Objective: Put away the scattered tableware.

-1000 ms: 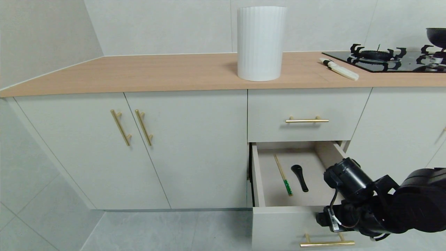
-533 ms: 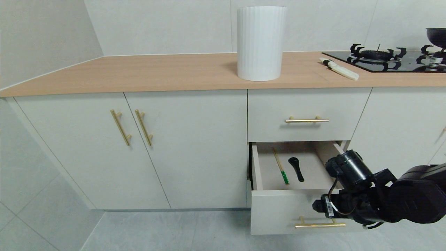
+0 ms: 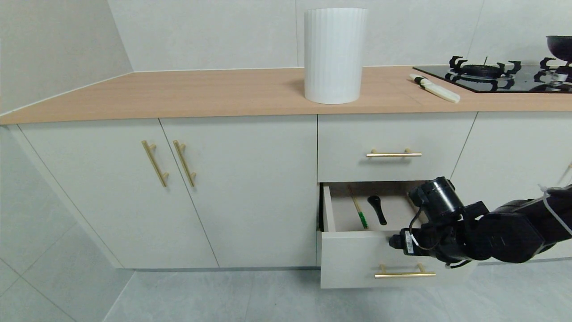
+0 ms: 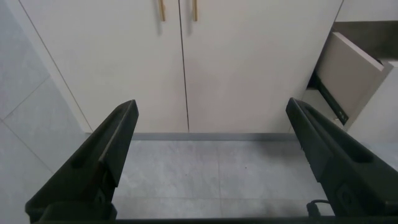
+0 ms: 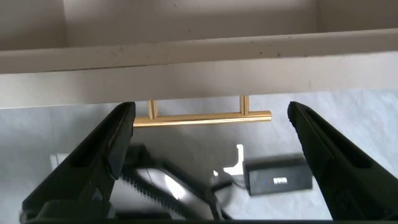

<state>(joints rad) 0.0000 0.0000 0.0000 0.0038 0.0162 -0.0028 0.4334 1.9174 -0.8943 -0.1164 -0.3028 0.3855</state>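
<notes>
While half open, drawer [image 3: 349, 260] with chopsticks [image 3: 359, 213], spoon [image 3: 378, 210].

Kitchen: wood countertop [image 3: 201, 91], gas hob [image 3: 514, 85], cabinets [image 3: 111, 201] w/ brass handles [image 3: 154, 163], tiled wall [image 3: 214, 31].

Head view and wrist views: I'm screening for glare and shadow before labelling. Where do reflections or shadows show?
Head view: the white canister throws a soft shadow leftward on the countertop; the glass hob mirrors its burner grates; the open drawer darkens toward its back. Left wrist view: even light on the cabinet doors. Right wrist view: the gold handle shines mildly, no harsh glare.
</notes>
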